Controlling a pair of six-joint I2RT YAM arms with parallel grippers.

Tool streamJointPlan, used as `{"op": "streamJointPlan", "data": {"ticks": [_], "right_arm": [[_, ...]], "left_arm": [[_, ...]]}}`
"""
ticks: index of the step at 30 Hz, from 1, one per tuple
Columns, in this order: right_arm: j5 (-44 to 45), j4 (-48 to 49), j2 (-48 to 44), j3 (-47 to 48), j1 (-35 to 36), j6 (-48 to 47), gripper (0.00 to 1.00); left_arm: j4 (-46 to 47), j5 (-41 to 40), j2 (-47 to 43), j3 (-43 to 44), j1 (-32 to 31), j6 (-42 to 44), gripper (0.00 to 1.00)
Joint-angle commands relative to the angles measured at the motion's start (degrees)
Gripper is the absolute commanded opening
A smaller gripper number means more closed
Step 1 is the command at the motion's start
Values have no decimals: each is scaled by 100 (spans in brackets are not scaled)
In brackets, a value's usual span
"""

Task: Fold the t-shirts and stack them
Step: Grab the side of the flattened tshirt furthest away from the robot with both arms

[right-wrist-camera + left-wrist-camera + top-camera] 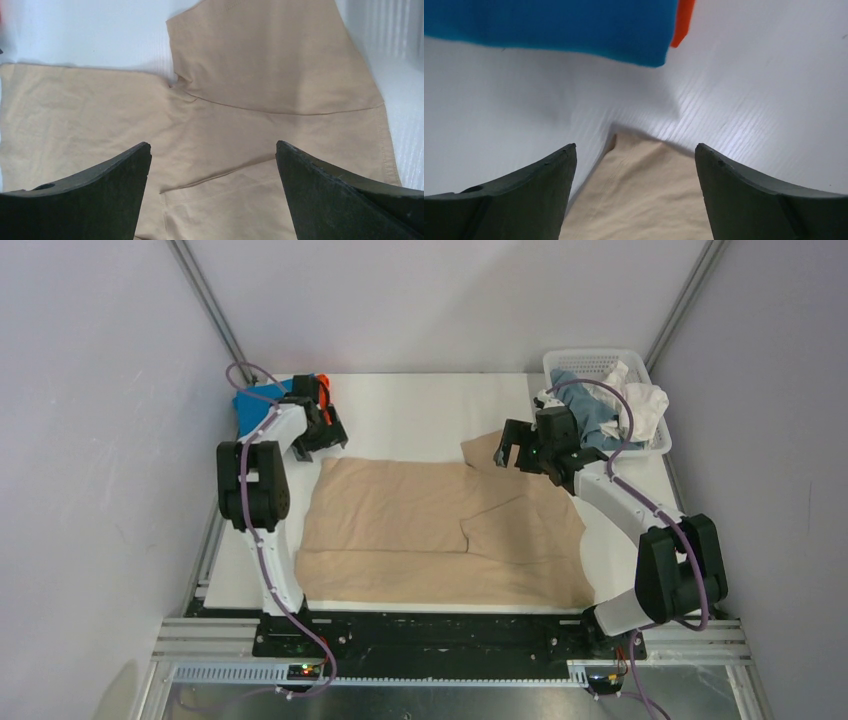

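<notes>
Beige cloth covers much of the white surface (420, 410). The tan t-shirt (430, 530) lies spread flat in the middle, between the two arms. One short sleeve sticks out at its far right corner, and a flap of its own fabric lies over its right part.

At the shirt's far left corner is the left end effector (634, 149). Its dark fingers are spread wide with nothing between them. In its wrist view, the corner of the tan cloth sits under the gap, with bare surface on either side.

Just beyond that corner, at the far left of the surface, a bright blue t-shirt (256, 406) lies folded. An orange t-shirt (322, 387) shows at its right edge. The two touch, but whether the orange one runs underneath the blue cannot be told.

The right end effector (213, 145) is over the far right part of the tan shirt, near the sleeve. Its fingers are likewise spread apart and hold nothing. Its wrist view shows the sleeve and the seam where it joins the body lying flat ahead of the fingers.

Behind that arm, in the far right corner, stands a white plastic mesh basket (598, 361). It holds a crumpled dusty grey-blue t-shirt (590, 412) with a rumpled white t-shirt (646, 406) beside it on the right.
</notes>
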Motion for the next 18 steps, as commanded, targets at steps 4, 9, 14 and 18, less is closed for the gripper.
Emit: {"op": "streamJointPlan", "data": {"ticks": [4,9,14,18], "right_arm": [[-63,-115,-31,258,-26,-105,99],[-70,-150,-83,261,-29,-43,98],[-69,-294,-201,265,-30,-13,98],[-13,-409,-442,181,-27,-34,98]], "left_arm": [[12,441,336,466,7,250,83],[5,579,265,351,7,182,75],[7,1157,226,270,-1,21,72],[9,1132,170,147,-33,-170,69]]}}
